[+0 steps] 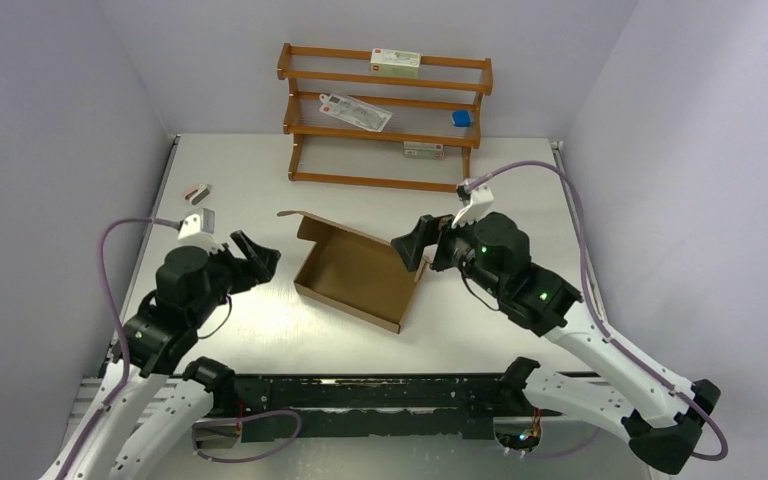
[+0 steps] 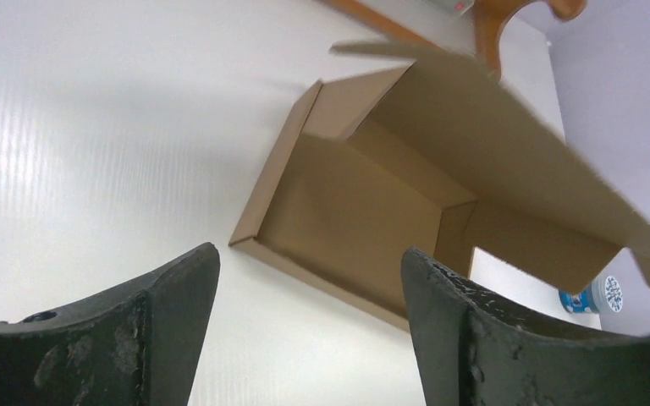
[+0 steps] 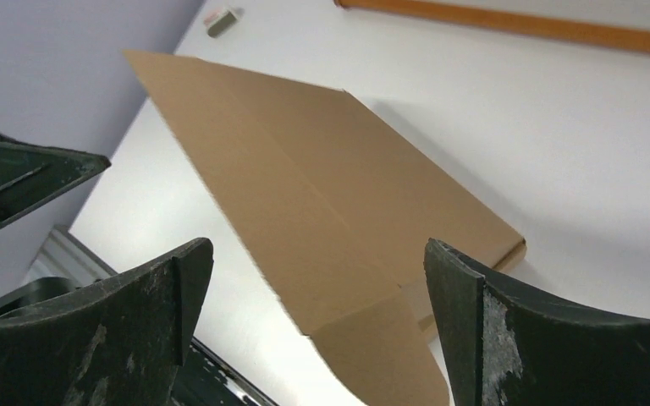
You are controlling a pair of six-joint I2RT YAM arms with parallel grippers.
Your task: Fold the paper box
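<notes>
The paper box (image 1: 355, 275) lies near the middle of the desk (image 1: 240, 170), between the two arms and in front of the wooden rack (image 1: 385, 115). Its bottom is flat on the desk, turned at an angle to the desk's edges. Low walls stand up around a shallow tray. A large flap rises from the far side. In the left wrist view this flap leans over the open tray without closing it. A narrow tab juts out at the flap's far left corner.

The left tool (image 1: 258, 255) hovers just left of the box, pointing at it, apart from the cardboard. Its fingers stand wide with nothing between them. The right tool (image 1: 415, 243) is at the box's right far corner, very near the raised flap. Its fingers are spread wide too and grip nothing. Whether one of them brushes the flap cannot be told.

On the rack, a white carton (image 1: 395, 63) sits on the top shelf and a flat white packet (image 1: 357, 110) lies on the middle shelf, with a small blue item (image 1: 461, 118) at that shelf's right end. Another white carton (image 1: 423, 151) lies lower down. A small grey object (image 1: 197, 192) rests on the desk's left side, well apart from the box.
</notes>
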